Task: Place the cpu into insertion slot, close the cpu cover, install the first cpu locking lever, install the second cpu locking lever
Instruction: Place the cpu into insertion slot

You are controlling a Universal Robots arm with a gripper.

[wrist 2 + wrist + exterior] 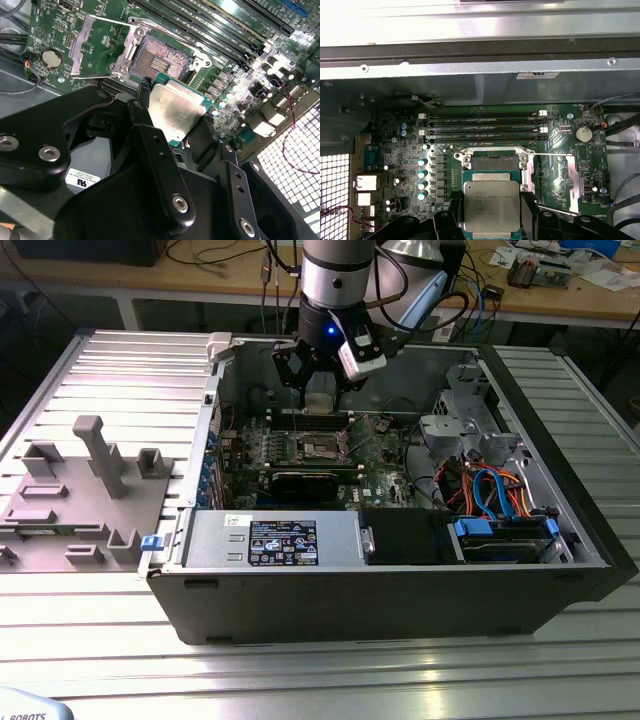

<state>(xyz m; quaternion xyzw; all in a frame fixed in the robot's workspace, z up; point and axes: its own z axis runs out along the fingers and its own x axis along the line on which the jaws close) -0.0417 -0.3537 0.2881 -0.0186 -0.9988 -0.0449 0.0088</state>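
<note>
My gripper [320, 392] hangs inside the open computer case, shut on the cpu [175, 112], a flat square chip with a silvery top and green edge. In both wrist views the black fingers [144, 92] clamp two opposite sides of the cpu [491, 205]. The chip is held a little above the board and apart from it, close beside the insertion slot [156, 61]. The slot's brownish contact field lies bare, and the chip hides part of the insertion slot [493, 162] in the first wrist view. The cpu cover [80, 47] is swung open, standing beside the slot.
Long black memory slots [485, 125] run alongside the socket. The case wall [470, 75] rises just beyond them. A drive cage with orange and blue cables [490, 490] fills the exterior view's right, the power supply [280, 540] the front. A grey fixture [90, 490] stands outside the case.
</note>
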